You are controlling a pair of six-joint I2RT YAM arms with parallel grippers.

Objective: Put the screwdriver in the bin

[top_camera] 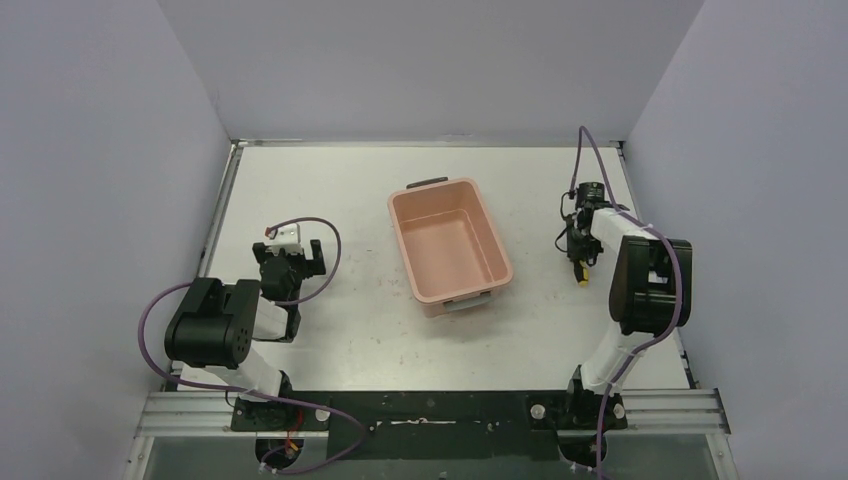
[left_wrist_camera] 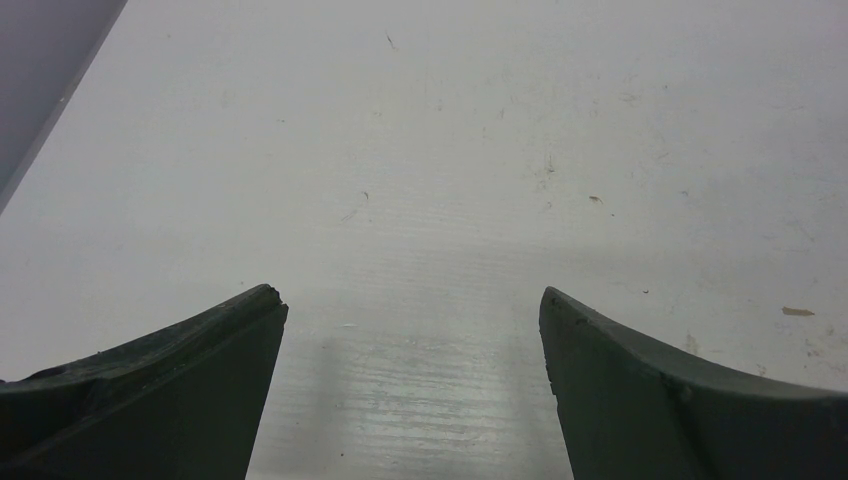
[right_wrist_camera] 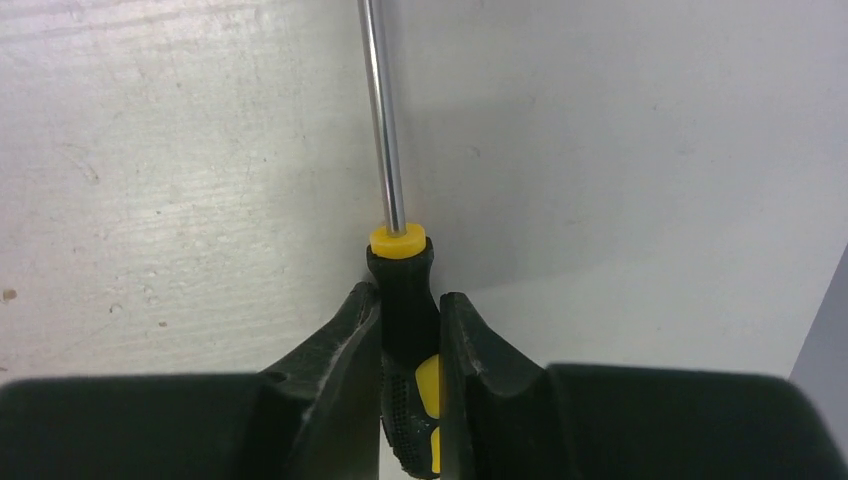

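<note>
The screwdriver point(right_wrist_camera: 405, 300) has a black-and-yellow handle and a slim shiny shaft that points away from the right wrist camera along the table. My right gripper point(right_wrist_camera: 410, 300) is shut on its handle, both fingers pressing the black grip. From above, the right gripper point(top_camera: 580, 255) is low over the table at the right, and the yellow end of the screwdriver point(top_camera: 581, 279) shows below it. The salmon-pink bin point(top_camera: 449, 245) stands in the middle, to the left of that gripper, and holds nothing. My left gripper point(left_wrist_camera: 412, 305) is open over bare table.
The right side wall point(top_camera: 760, 200) stands close behind my right arm, and its edge shows in the right wrist view. The left arm point(top_camera: 215, 330) rests at the table's left side with a looping purple cable point(top_camera: 330, 250). The back wall closes the far edge.
</note>
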